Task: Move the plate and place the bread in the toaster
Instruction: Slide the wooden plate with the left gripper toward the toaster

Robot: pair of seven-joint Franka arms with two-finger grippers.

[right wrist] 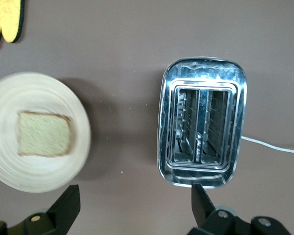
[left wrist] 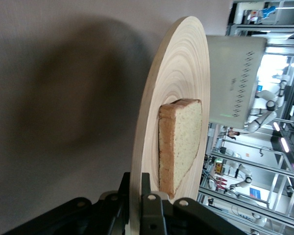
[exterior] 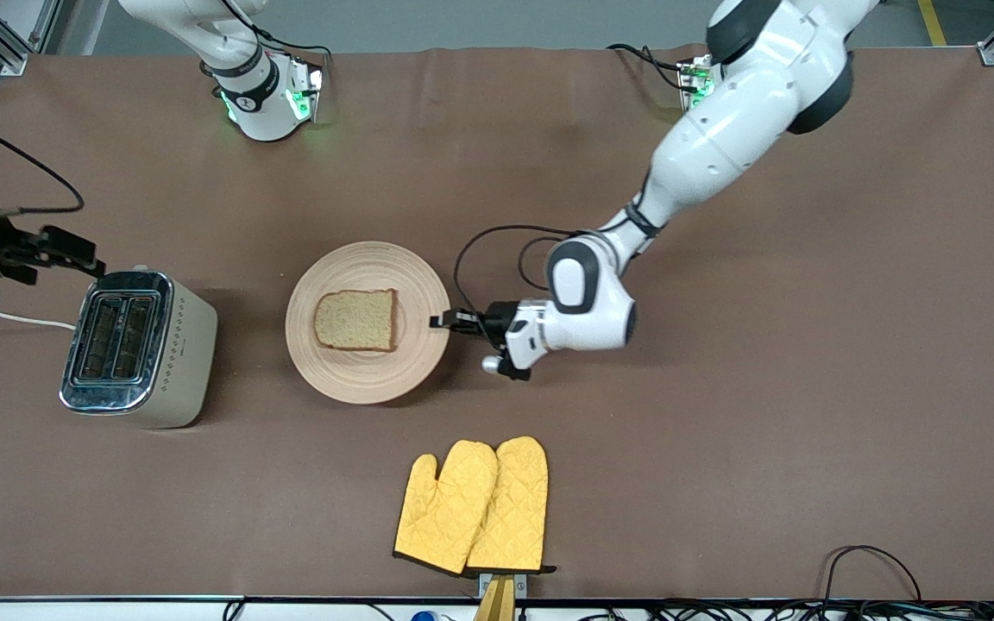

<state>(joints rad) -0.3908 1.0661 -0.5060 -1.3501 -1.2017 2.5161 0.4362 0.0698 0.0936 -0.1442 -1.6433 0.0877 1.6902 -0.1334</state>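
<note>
The wooden plate (exterior: 359,379) is held up above the table with the bread slice (exterior: 357,320) on it. My left gripper (exterior: 443,320) is shut on the plate's rim at the side toward the left arm's end. In the left wrist view the fingers (left wrist: 154,205) clamp the rim of the plate (left wrist: 174,73), with the bread (left wrist: 183,137) just past them. The toaster (exterior: 136,347) stands toward the right arm's end, slots empty. My right gripper (exterior: 83,257) is open and empty in the air beside the toaster. Its wrist view shows the gripper (right wrist: 134,203), toaster (right wrist: 202,129), plate (right wrist: 39,166) and bread (right wrist: 44,133).
A pair of yellow oven mitts (exterior: 475,504) lies near the table's front edge, nearer to the front camera than the plate. The toaster's white cord (exterior: 22,319) runs off toward the right arm's end. Bare brown table lies between the plate and the toaster.
</note>
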